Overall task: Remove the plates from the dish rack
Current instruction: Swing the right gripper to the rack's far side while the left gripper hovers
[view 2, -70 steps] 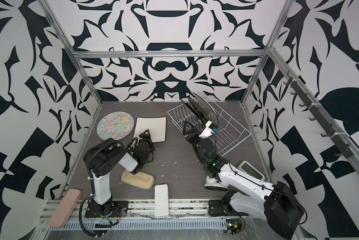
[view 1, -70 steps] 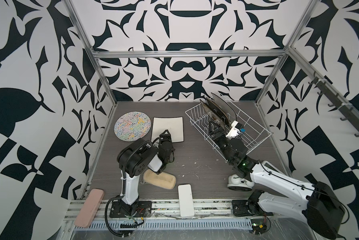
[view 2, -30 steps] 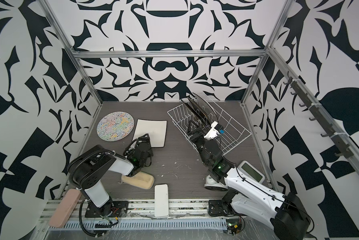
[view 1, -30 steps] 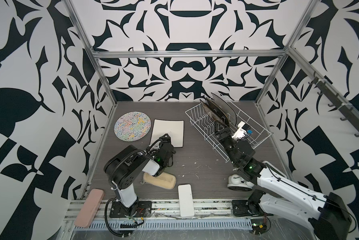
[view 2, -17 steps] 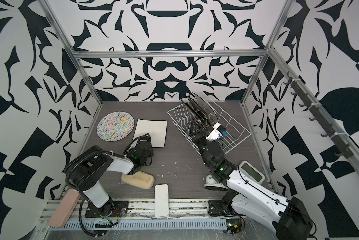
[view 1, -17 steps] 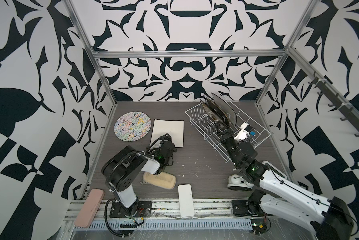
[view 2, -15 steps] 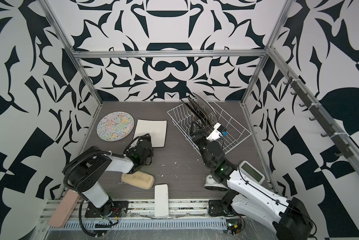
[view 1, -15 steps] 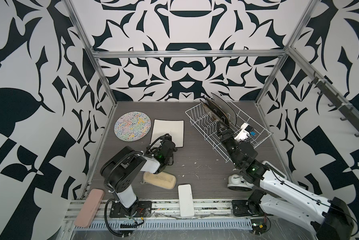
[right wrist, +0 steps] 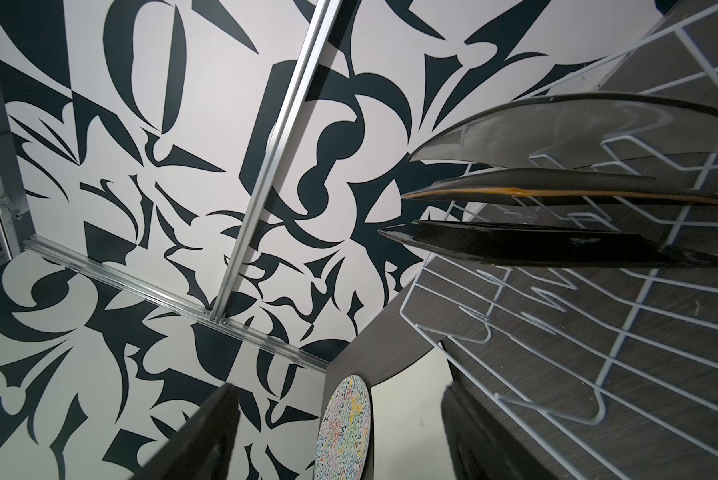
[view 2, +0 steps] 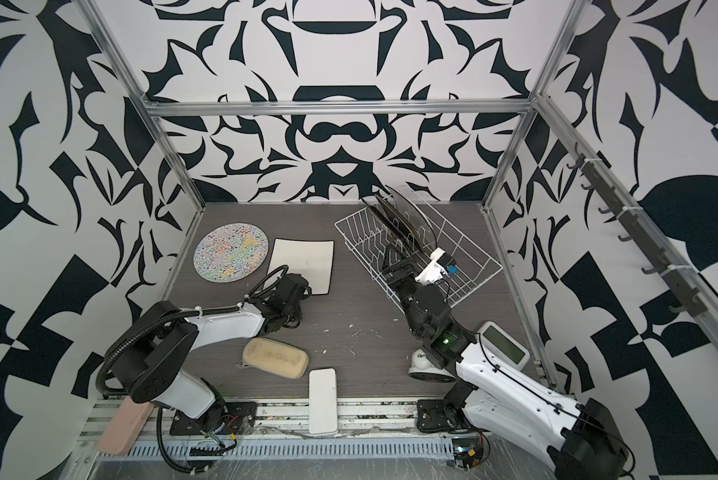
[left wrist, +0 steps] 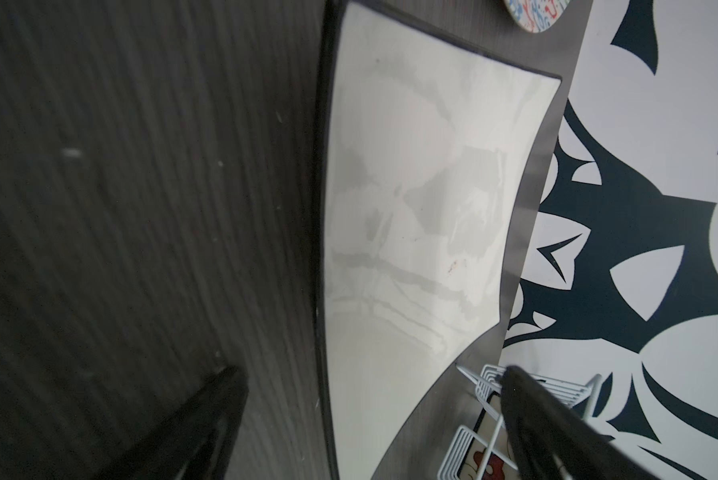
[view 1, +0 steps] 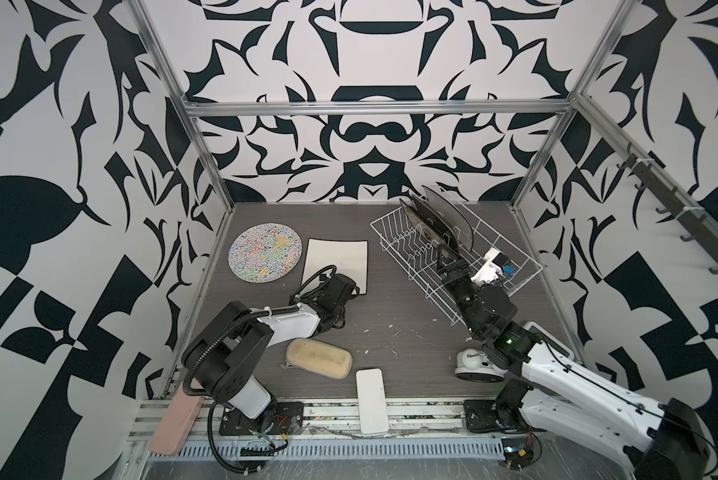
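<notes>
Dark plates [view 1: 436,220], three: in both top views standing on edge, close together, at the far end of the dish rack [view 1: 407,266], right of centre on the grey table [view 1: 390,316]. Round squiggle plate [view 1: 264,252]: flat on the table, left of centre. Square plate [view 1: 335,257]: flat just beside it on the right, plain white face up, between it and the rack. Left gripper [view 1: 349,286]: low over the near right corner of the square plate; contact cannot be told. Right gripper [view 1: 441,255]: high above the rack, pointing sideways past the dark plates. Sponge [view 1: 319,357] and white block [view 1: 372,397]: lower centre. Left wrist view: square plate [left wrist: 411,208] fills the middle of the frame; left gripper [left wrist: 372,370] jaws spread wide, holding nothing, one finger over bare table, the other beyond the plate's corner. Right wrist view: dark plates [right wrist: 556,249] edge-on at the upper right among the rack [right wrist: 577,324] wires; right gripper [right wrist: 336,388] jaws apart and empty at the bottom of the frame, round squiggle plate [right wrist: 345,432] in the background between them.
</notes>
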`<state>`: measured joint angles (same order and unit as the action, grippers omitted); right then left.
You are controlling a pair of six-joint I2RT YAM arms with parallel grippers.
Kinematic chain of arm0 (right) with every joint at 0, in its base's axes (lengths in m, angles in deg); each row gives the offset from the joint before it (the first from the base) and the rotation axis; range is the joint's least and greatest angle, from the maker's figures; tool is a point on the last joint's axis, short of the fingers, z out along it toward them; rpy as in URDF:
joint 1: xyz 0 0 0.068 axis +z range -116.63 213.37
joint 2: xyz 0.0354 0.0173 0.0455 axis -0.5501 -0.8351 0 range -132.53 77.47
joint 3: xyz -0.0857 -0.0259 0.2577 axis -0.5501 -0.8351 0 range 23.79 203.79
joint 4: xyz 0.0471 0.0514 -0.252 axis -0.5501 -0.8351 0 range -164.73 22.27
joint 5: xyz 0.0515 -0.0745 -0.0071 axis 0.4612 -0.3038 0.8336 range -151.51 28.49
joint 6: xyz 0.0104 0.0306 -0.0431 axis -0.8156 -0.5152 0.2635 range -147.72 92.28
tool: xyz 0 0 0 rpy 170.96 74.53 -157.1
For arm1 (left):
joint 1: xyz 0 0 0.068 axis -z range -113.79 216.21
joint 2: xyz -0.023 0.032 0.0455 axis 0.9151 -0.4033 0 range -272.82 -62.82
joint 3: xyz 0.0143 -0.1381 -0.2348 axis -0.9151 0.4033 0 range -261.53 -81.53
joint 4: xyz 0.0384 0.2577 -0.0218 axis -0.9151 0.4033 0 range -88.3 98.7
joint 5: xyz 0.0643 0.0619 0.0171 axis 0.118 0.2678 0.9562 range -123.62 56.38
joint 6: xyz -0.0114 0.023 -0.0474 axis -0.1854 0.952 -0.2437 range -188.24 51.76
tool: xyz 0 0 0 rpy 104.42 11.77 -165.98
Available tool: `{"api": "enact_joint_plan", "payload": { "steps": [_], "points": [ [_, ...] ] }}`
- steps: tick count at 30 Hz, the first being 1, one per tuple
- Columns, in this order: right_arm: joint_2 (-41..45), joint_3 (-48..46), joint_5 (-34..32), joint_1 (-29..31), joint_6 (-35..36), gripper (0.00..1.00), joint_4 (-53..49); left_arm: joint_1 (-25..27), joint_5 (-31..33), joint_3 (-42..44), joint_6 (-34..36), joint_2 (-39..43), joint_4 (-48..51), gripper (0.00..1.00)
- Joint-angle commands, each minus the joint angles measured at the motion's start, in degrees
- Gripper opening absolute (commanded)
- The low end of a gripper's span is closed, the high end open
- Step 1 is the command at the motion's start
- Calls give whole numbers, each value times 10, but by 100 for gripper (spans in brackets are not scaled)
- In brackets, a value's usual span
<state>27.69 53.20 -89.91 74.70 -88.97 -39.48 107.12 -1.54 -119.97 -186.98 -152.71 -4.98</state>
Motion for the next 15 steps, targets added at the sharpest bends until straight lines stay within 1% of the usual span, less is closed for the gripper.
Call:
{"api": "enact_joint_plan", "payload": {
  "steps": [1, 5, 8, 11, 12, 14, 15],
  "points": [
    [17, 10, -16, -2, 26, 79, -9, 6, -2, -6, -6, 15, 95, 99],
    [16, 50, -14, -2, 65, 79, -95, 33, 61, -40, 18, 42, 199, 99],
    [11, 78, -11, -2, 102, 79, -141, 43, 86, -50, 49, 55, 223, 99],
    [2, 116, -7, -2, 157, 79, -198, 44, 93, -39, 96, 72, 199, 99],
    [-2, 131, -2, -2, 177, 79, -218, 44, 96, -31, 124, 79, 177, 99],
    [-20, 176, 16, -2, 244, 79, -273, 44, 101, -7, 214, 95, 96, 99],
    [-30, 201, 20, -2, 278, 79, -306, 44, 101, -1, 242, 102, 72, 99]
  ]
}}
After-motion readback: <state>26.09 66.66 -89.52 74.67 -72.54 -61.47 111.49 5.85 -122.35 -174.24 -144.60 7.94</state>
